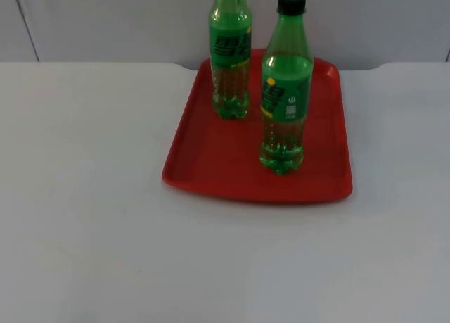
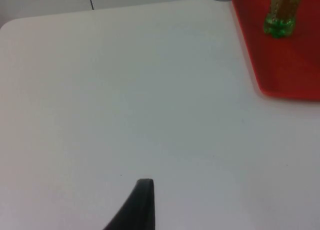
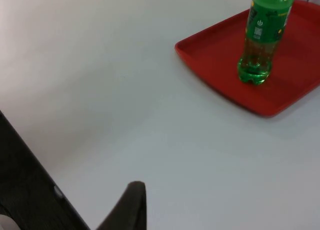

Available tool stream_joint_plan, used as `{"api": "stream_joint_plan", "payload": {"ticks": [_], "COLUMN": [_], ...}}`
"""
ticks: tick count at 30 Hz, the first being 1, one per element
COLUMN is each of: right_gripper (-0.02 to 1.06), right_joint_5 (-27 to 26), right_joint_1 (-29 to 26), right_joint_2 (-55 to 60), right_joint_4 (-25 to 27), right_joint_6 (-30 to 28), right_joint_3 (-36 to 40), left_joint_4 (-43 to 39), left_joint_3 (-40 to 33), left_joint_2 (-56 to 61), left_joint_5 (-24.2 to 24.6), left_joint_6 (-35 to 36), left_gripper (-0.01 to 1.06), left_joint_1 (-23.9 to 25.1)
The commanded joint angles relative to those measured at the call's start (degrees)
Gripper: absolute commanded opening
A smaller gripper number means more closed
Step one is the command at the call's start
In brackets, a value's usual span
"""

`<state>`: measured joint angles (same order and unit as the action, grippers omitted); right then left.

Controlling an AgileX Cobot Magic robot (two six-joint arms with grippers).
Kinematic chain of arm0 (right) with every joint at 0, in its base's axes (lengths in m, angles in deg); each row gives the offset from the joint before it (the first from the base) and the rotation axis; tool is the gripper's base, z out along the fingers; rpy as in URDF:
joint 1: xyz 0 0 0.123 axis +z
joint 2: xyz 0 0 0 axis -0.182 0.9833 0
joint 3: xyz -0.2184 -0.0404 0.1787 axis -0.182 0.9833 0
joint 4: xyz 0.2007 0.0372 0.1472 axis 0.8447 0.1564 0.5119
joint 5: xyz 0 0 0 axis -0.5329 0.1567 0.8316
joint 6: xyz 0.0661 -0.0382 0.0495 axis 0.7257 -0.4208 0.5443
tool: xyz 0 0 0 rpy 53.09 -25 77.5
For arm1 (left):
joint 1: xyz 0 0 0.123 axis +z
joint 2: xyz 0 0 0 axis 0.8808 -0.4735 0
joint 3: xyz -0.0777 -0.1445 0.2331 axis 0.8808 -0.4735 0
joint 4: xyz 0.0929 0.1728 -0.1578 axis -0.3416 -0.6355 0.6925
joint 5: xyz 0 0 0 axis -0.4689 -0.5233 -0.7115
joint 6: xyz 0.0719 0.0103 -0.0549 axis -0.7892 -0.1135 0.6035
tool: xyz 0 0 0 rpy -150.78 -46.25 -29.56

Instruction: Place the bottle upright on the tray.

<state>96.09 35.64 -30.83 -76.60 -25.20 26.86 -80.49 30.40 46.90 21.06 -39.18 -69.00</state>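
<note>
Near edge of the white table [image 1: 91,217] is bare. Left gripper's fingertip [image 2: 142,202] hangs over plain table top, well apart from the tray; only one black fingertip is visible, so whether this gripper is open or closed cannot be told. Right gripper's fingertip [image 3: 131,205] likewise hangs over bare table, with a dark arm part beside it; its opening also cannot be told. Neither gripper touches or holds anything. Beyond both fingertips, across an open stretch of white surface, lies the red tray [image 1: 211,161], flat on the table, its raised rim unbroken on the near side. From the right gripper the tray's corner [image 3: 210,59] comes first, nothing between it and the fingertip. On the tray, the nearer bottle [image 1: 285,84] stands upright: green plastic, black cap, green label with yellow marks, clear lower part, base fully inside the rim near the tray's right side; seen from the right wrist [image 3: 262,37] it stands a little way in from the rim. Farther back, the second green bottle [image 1: 230,52] also stands upright, towards the tray's left far part, apart from the first, its top cut off by the frame. From the left wrist a green bottle base [image 2: 280,14] shows on the tray [image 2: 280,69]. Behind the tray, the grey partition wall [image 1: 105,20] closes the table's far edge.
</note>
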Motion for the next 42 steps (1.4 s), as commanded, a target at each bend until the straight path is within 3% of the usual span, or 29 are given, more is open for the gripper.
{"api": "stream_joint_plan", "payload": {"ticks": [1, 19, 30, 42], "right_gripper": [1.05, 1.05, 1.05, 1.05], "right_joint_5": [0.0, 0.0, 0.0, 0.0], "right_joint_1": [-0.2, -0.2, -0.2, -0.3], "right_joint_2": [-0.2, -0.2, -0.2, -0.2], "right_joint_4": [0.0, 0.0, 0.1, 0.1], "right_joint_6": [-0.3, -0.3, 0.4, 0.4], "right_joint_3": [0.4, 0.4, 0.4, 0.4], "left_joint_4": [0.5, 0.4, 0.0, -0.8], "left_joint_3": [-0.2, -0.2, -0.2, -0.2], "left_joint_2": [0.2, 0.2, 0.2, 0.2], "left_joint_5": [-0.1, -0.1, -0.1, -0.1], "left_joint_6": [-0.1, -0.1, -0.1, -0.1], "left_gripper": [1.05, 1.05, 1.05, 1.05], "left_joint_1": [-0.5, -0.3, 6.0, 8.0]}}
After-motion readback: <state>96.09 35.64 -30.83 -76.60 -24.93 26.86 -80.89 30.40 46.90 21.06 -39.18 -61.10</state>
